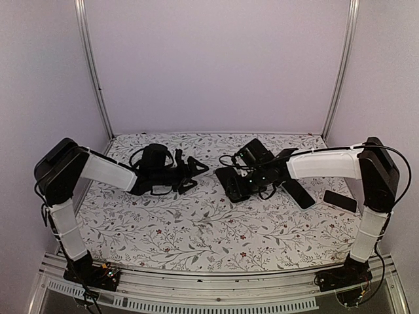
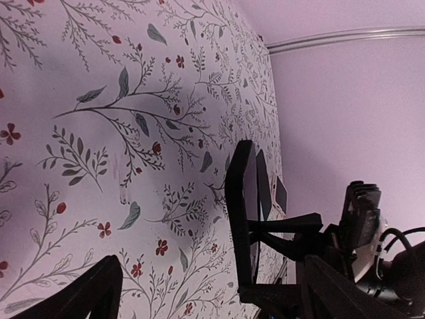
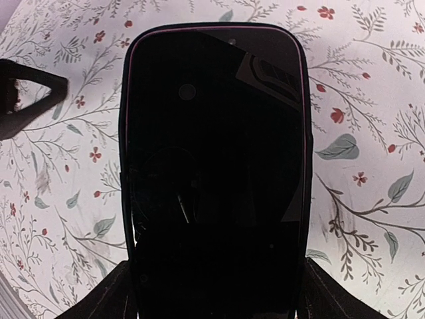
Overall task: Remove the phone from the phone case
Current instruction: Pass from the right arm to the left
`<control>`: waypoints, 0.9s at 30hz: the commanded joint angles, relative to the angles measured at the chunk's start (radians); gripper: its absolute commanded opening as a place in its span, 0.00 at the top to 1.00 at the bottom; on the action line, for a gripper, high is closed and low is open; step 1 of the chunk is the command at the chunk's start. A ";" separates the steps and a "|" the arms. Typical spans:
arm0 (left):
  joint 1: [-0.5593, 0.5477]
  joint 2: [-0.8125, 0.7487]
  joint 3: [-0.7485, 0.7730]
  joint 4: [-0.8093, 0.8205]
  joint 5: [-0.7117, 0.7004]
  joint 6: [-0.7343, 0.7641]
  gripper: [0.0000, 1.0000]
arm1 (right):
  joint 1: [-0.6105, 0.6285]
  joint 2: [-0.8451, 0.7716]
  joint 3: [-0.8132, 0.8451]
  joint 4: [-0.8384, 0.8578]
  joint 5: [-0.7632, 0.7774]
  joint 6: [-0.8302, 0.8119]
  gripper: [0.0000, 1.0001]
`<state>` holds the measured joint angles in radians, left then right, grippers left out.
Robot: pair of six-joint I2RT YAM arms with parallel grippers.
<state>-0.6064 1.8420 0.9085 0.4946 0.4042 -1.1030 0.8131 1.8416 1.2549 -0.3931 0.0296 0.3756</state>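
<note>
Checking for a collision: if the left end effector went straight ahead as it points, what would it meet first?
Probably the phone, held on edge by the right end effector, directly ahead of the left end effector. The gap before it looks free, though depth is unclear.

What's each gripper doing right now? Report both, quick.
Left gripper: open, holding nothing.
Right gripper: closed on the phone, which looks to be in its case.
</note>
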 commanded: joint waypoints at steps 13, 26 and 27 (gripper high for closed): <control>-0.039 0.113 0.097 0.133 0.089 -0.101 0.34 | 0.071 0.021 0.134 0.024 -0.001 -0.028 0.78; -0.052 0.138 0.145 0.145 0.109 -0.111 0.75 | 0.076 0.017 0.153 0.014 0.002 -0.043 0.74; -0.052 0.138 0.147 0.145 0.108 -0.110 0.80 | 0.075 0.015 0.154 0.015 0.002 -0.044 0.73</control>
<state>-0.6449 1.9686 1.0279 0.6098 0.4942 -1.2167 0.8818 1.8572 1.3571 -0.4065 0.0212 0.3470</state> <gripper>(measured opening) 0.275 0.762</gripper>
